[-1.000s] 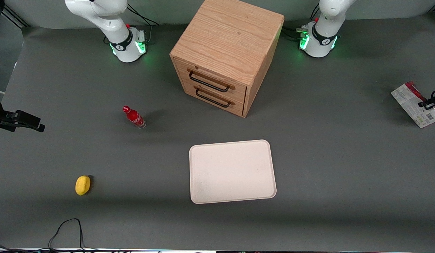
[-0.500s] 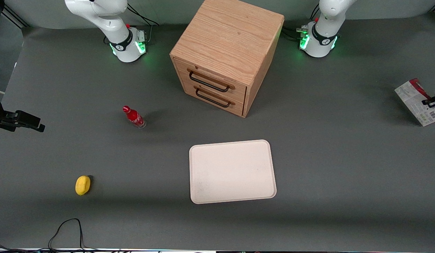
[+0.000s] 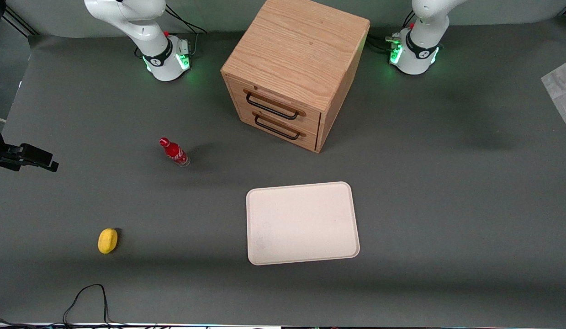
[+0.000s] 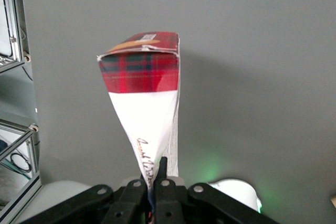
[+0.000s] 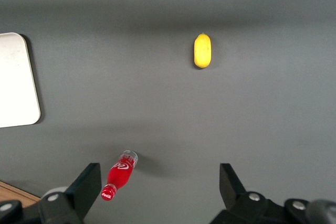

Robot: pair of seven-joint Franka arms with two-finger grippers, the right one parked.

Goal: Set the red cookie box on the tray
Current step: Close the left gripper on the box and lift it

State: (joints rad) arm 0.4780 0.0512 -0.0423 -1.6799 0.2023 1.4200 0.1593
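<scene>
The hand (image 4: 156, 182) is clamped on the wedge-shaped red-and-white cookie box (image 4: 146, 103), lifted at the working arm's end of the counter. Carry step: next, travel over the cream-white rectangular tray (image 3: 302, 223), well apart.

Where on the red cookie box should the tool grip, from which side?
Pinch the wedge-shaped red-and-white cookie box across its broad faces at one short end, coming in along its length; it is narrow only that way. The left tool is shut on that end, above the working arm's end of the table.
</scene>
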